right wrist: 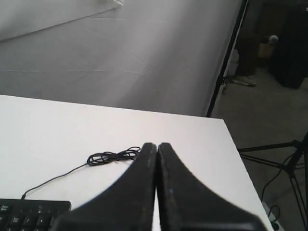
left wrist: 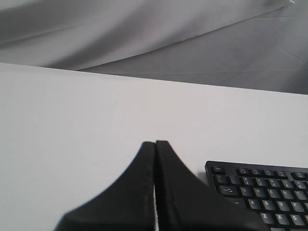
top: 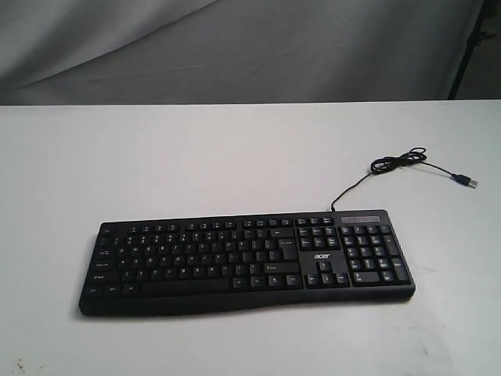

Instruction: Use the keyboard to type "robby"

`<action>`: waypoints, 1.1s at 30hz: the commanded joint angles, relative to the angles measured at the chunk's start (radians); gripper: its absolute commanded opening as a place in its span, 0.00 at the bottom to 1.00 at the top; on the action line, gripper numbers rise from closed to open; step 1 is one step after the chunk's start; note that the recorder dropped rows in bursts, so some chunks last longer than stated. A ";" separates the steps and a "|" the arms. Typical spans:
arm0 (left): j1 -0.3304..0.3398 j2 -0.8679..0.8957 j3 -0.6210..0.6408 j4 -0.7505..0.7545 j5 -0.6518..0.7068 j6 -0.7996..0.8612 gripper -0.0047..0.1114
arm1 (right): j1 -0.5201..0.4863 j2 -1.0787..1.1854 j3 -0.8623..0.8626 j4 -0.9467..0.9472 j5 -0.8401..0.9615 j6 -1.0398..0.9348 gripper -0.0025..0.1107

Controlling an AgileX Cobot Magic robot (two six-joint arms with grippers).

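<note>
Exterior view: black keyboard (top: 246, 262) flat on white bench (top: 196, 149), lower centre of frame, number pad at its right end. Thin cable (top: 399, 160) leaves the back edge, bunches into a loose coil at centre right, and ends in a USB plug (top: 468, 181) lying on the bench.

Left wrist view: left hand (left wrist: 155, 143) closed, fingers pressed together, nothing held. Bench (left wrist: 72, 120) beneath. Keyboard (left wrist: 264, 192) corner near the fingers, not touching.

Right wrist view: right hand (right wrist: 157, 144) also pinched closed and empty. Cable (right wrist: 113, 156) coil just beside the tips, keyboard (right wrist: 29, 214) corner visible. Grey backdrop cloth (right wrist: 144, 57) beyond the bench (right wrist: 57, 125) edge.
</note>
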 commanded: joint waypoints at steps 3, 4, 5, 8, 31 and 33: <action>-0.003 -0.004 0.005 -0.009 -0.002 -0.003 0.04 | -0.017 -0.014 0.096 0.019 -0.007 0.001 0.02; -0.003 -0.004 0.005 -0.009 -0.002 -0.003 0.04 | -0.017 -0.014 0.110 0.019 -0.007 0.001 0.02; -0.003 -0.004 0.005 -0.009 -0.002 -0.003 0.04 | -0.017 -0.014 0.123 0.019 -0.007 0.001 0.02; -0.003 -0.004 0.005 -0.009 -0.002 -0.003 0.04 | -0.017 -0.014 0.180 0.017 -0.073 0.001 0.02; -0.003 -0.004 0.005 -0.009 -0.002 -0.003 0.04 | -0.076 -0.250 0.464 -0.009 -0.176 0.165 0.02; -0.003 -0.004 0.005 -0.009 -0.002 -0.003 0.04 | -0.076 -0.250 0.464 -0.009 -0.174 0.165 0.02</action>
